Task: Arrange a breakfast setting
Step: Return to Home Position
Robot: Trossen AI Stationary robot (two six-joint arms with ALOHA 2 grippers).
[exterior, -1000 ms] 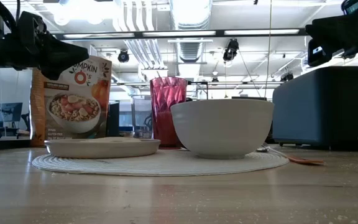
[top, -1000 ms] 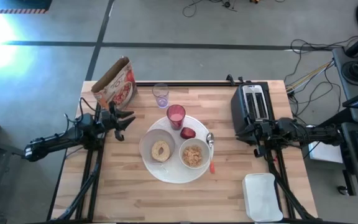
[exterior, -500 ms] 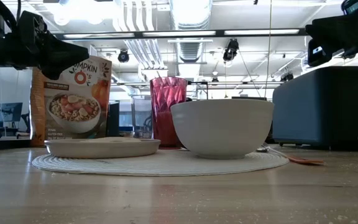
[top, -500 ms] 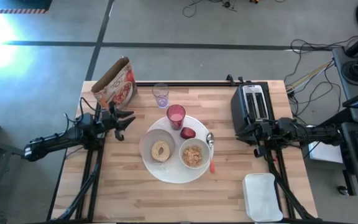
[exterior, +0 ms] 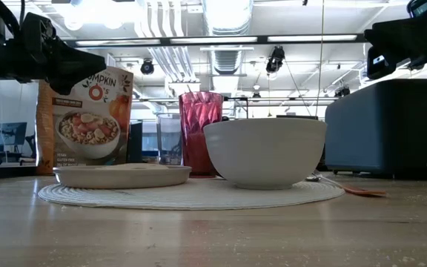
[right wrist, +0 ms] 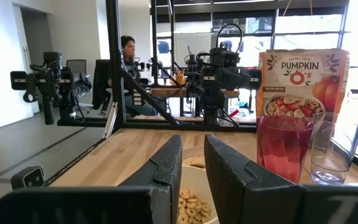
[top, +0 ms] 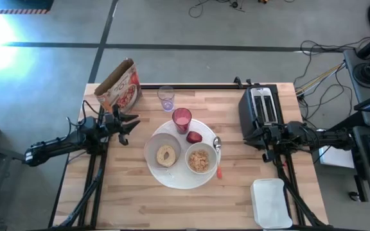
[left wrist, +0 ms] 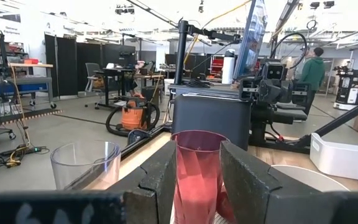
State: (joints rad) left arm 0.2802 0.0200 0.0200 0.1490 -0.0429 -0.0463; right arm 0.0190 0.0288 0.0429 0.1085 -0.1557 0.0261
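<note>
With your plate [top: 175,179] laid, left gripper [top: 130,127] and right gripper [top: 263,136] wait at the table's [top: 127,199] side edges, the left part open, the right shut (empty).

"PUMPKIN O's" on cereal box [right wrist: 301,84]

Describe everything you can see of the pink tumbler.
The translucent pink ribbed tumbler, plastic by its look, stands upright with its open mouth up and widens slightly toward the rim. It sits at the far edge of the round white woven mat, between the clear drinking glass and the red apple. Nothing grips it. Whether it touches the apple cannot be told.
</note>
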